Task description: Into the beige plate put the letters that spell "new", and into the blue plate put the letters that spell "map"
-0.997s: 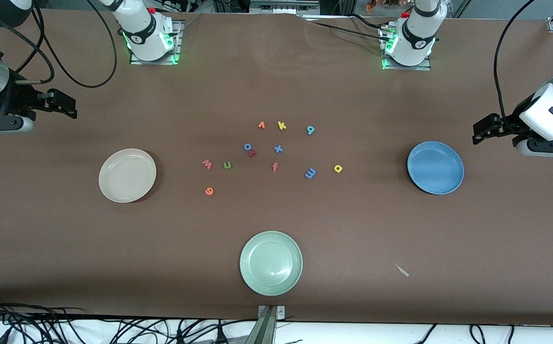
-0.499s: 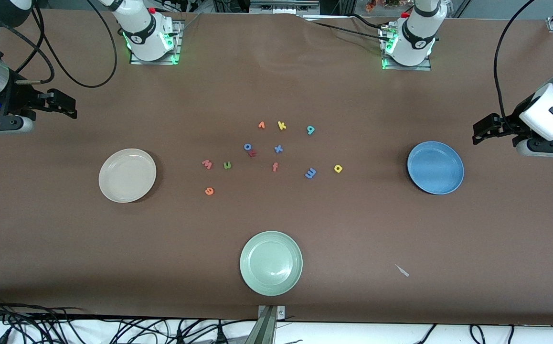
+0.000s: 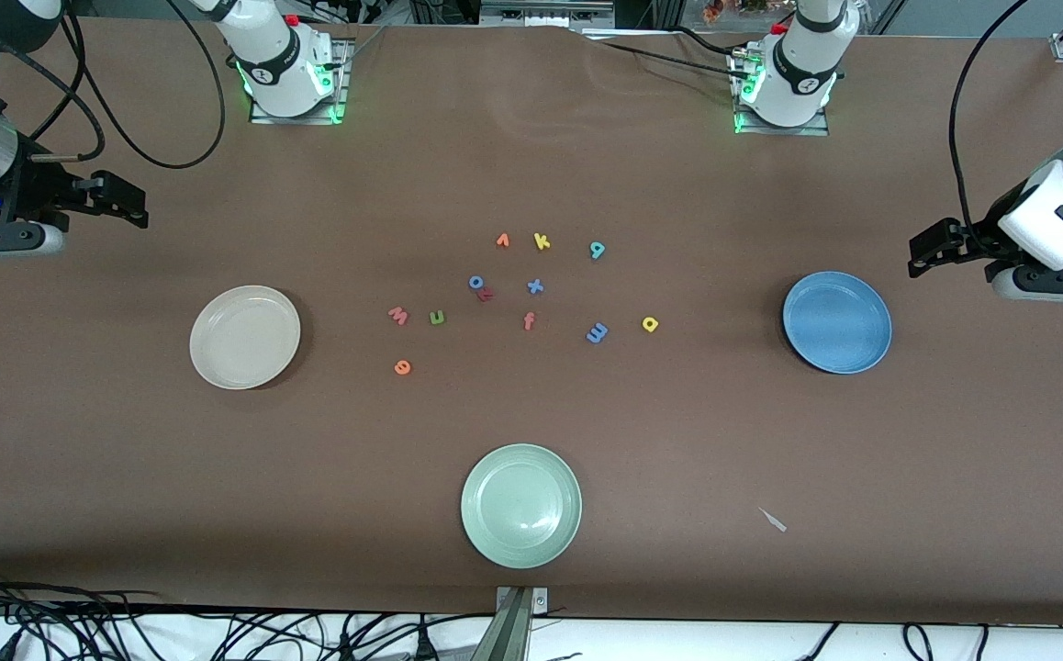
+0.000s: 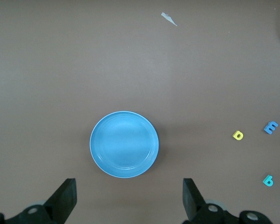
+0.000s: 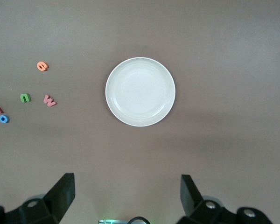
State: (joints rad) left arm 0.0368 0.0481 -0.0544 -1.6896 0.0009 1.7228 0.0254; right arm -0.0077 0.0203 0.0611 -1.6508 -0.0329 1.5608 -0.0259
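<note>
The right gripper (image 3: 132, 207) is held wide open and empty above bare table at the right arm's end, its two fingers (image 5: 60, 191) spread apart in the right wrist view, with the beige plate (image 3: 245, 337) lying on the table near it, toward the middle and nearer the front camera. The plate is empty, and open cloth is seen all around its rim. Toward the table's middle, the pinkish-red "w" (image 3: 398, 316) and the green "n" (image 3: 437, 318) lie just beside each other, with the orange "e" (image 3: 402, 367) nearer the front camera than both. Further along, the blue "m" (image 3: 597, 333) and the yellow looped letter (image 3: 649, 323) lie near each other, and the teal looped letter (image 3: 597, 249) lies farther from the camera. All six letters are flat on the table, apart from one another. The blue plate (image 3: 836, 321) is empty, with clear cloth around it. The left gripper (image 3: 931, 250) is held fully open and empty above the table at the left arm's end, near that plate.
</note>
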